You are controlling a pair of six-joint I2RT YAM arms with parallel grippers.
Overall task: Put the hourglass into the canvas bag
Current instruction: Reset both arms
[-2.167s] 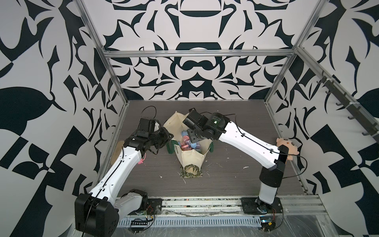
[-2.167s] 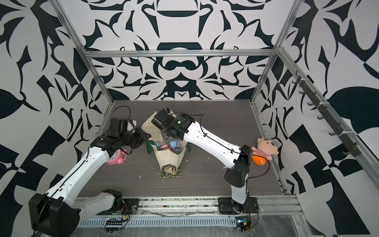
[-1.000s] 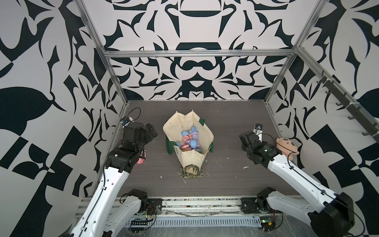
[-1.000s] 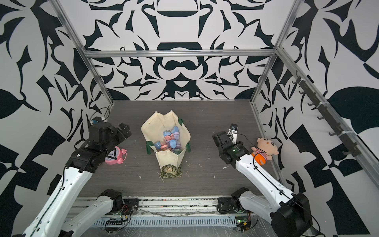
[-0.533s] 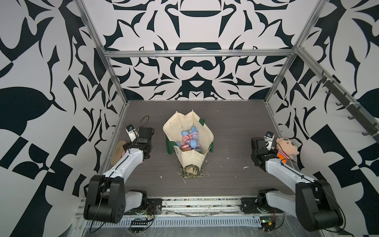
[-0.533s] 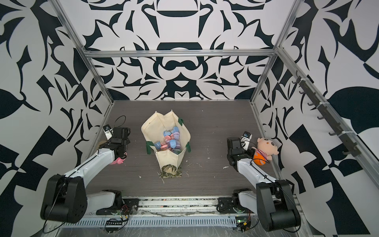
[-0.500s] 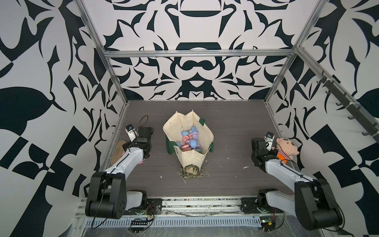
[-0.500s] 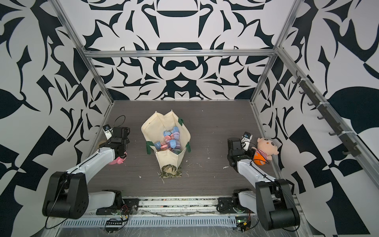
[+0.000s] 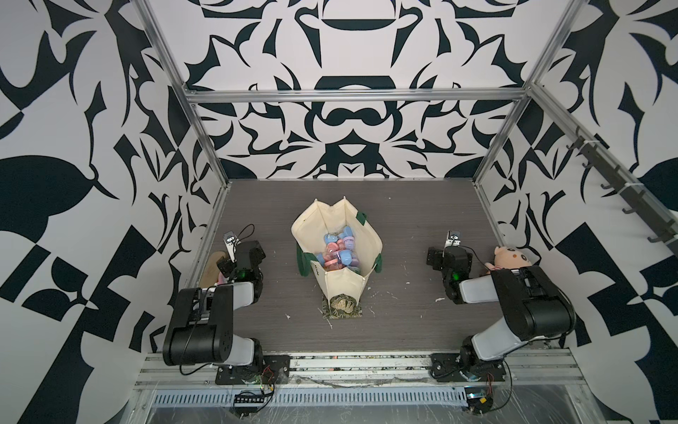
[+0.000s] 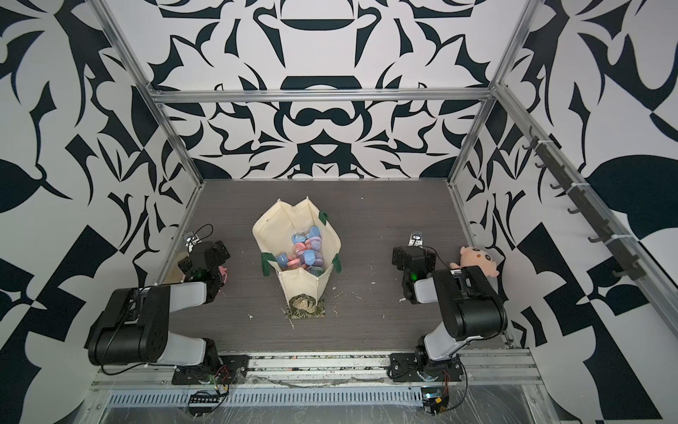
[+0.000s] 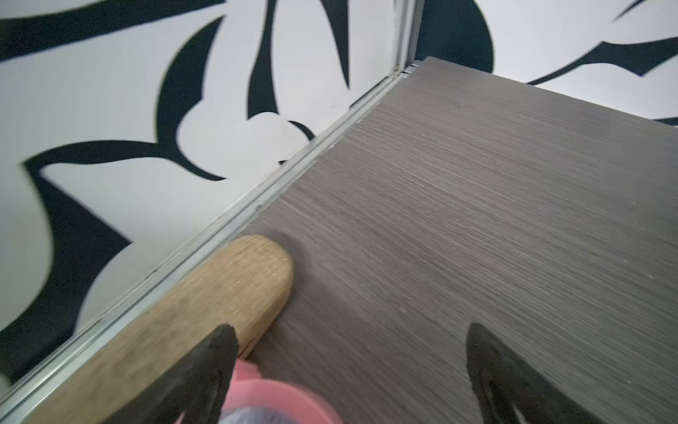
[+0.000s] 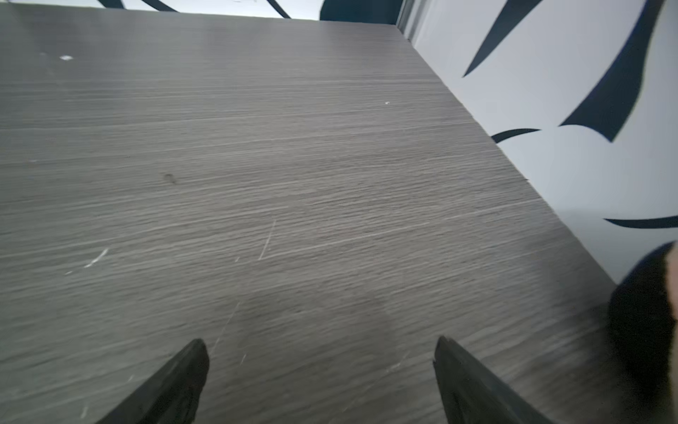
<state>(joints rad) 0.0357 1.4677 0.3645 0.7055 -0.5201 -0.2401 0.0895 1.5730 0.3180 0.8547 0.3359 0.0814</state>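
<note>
The cream canvas bag (image 9: 312,229) (image 10: 271,229) with dark green handles stands open in the middle of the table. Several pastel blue and pink hourglasses (image 9: 339,253) (image 10: 302,253) lie inside it. My left gripper (image 9: 234,262) (image 11: 352,330) rests low at the table's left edge, open and holding nothing. A pink round-edged object (image 11: 279,400) lies just under it; I cannot tell what it is. My right gripper (image 9: 445,257) (image 12: 320,341) sits low at the right side, open over bare table. Both grippers are well apart from the bag.
A tan wooden piece (image 11: 220,293) (image 9: 214,264) lies along the left wall rail beside my left gripper. A plush doll (image 9: 511,257) (image 10: 477,258) leans at the right wall behind my right arm. A green patterned patch (image 9: 341,306) with straw bits lies at the bag's near end.
Both arms have drawn back from the bag and folded low at the table's sides. The bag and the hourglasses in it have not moved.
</note>
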